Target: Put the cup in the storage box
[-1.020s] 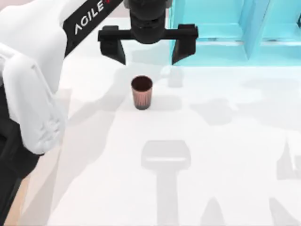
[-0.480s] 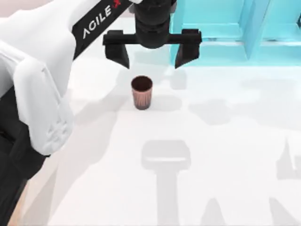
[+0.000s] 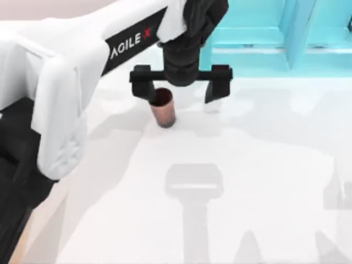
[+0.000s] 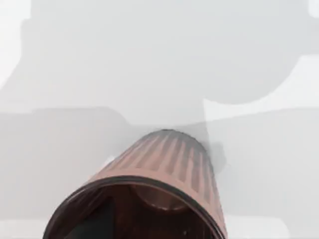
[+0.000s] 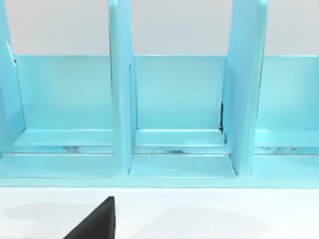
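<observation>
The cup (image 3: 164, 111), a ribbed reddish-brown tumbler, leans to the left on the white table toward the back. My left gripper (image 3: 180, 91) is open and lowered around it. The cup sits between the two black fingers, close to the one on the table's left side (image 3: 144, 83). The left wrist view looks down on the cup (image 4: 164, 167) from close by, showing its dark rim and inside. A black part of my right gripper (image 5: 97, 221) shows in the right wrist view, facing the storage box. The storage box is in view.
The turquoise storage box with dividers (image 3: 275, 33) stands along the back right of the table, just behind my left gripper; its compartments (image 5: 179, 99) look bare. My left arm's white body (image 3: 60, 93) covers the left side. White tabletop (image 3: 247, 181) stretches forward.
My left gripper has come down and toward the front, from behind the cup to around it. The cup has tilted to the left.
</observation>
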